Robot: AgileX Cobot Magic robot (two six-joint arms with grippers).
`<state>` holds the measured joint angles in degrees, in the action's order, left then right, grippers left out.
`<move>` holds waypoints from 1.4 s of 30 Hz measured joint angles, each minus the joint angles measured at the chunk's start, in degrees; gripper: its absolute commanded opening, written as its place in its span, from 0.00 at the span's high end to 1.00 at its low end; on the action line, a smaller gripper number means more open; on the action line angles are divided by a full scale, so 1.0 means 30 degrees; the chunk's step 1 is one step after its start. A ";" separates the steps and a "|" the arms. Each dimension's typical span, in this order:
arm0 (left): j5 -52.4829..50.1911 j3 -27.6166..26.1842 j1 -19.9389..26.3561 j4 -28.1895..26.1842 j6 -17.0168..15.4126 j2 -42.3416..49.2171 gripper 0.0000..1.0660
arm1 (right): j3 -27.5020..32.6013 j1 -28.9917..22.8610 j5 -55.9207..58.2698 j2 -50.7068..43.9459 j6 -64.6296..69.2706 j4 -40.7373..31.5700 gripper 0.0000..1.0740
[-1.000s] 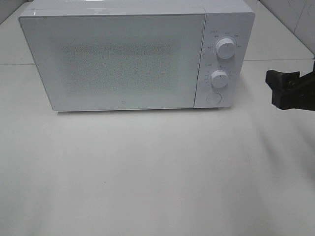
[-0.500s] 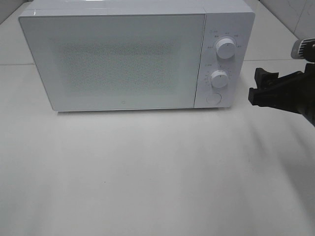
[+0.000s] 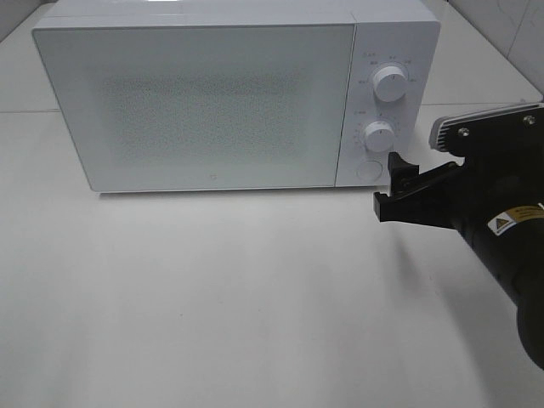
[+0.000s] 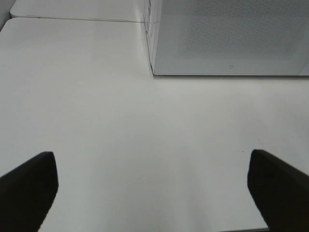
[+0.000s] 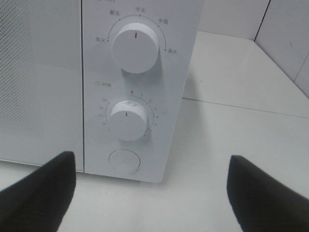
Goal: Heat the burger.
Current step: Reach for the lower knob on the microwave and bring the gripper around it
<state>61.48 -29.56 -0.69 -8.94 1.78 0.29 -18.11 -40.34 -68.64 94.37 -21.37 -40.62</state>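
Observation:
The burger is out of view. A white microwave (image 3: 204, 102) stands at the back of the table with its door shut. Its panel carries an upper knob (image 3: 390, 84), a lower knob (image 3: 379, 135) and a round button (image 3: 367, 170). My right gripper (image 3: 388, 187) is open and empty, just right of and in front of the panel. In the right wrist view the gripper (image 5: 152, 193) faces the lower knob (image 5: 129, 120) and the button (image 5: 124, 161). My left gripper (image 4: 153, 188) is open and empty over the bare table, in front of the microwave's left corner (image 4: 154, 72).
The white table (image 3: 212, 289) stretches in front of the microwave. A tiled wall (image 3: 510, 34) rises at the back right. The left arm does not show in the exterior view.
My right arm has come in from the right edge, moving left and nearer toward the microwave's control panel. The microwave has not changed.

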 measured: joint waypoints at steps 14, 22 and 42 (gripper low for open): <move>0.0000 0.0000 0.0000 0.0000 0.0000 0.0000 0.06 | -0.0936 -0.0344 -0.0134 0.1662 0.1241 -0.1910 0.29; 0.0000 0.0000 0.0000 0.0000 0.0000 0.0000 0.06 | -0.1967 -0.0344 -0.0153 0.3228 0.1833 -0.1203 0.29; 0.0000 0.0000 0.0000 0.0000 0.0000 0.0000 0.06 | -0.4469 0.1814 -0.0134 0.4622 0.2426 0.1948 0.29</move>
<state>61.48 -29.56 -0.69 -8.94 1.78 0.29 -31.51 -34.89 -69.04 108.23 -14.09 -34.78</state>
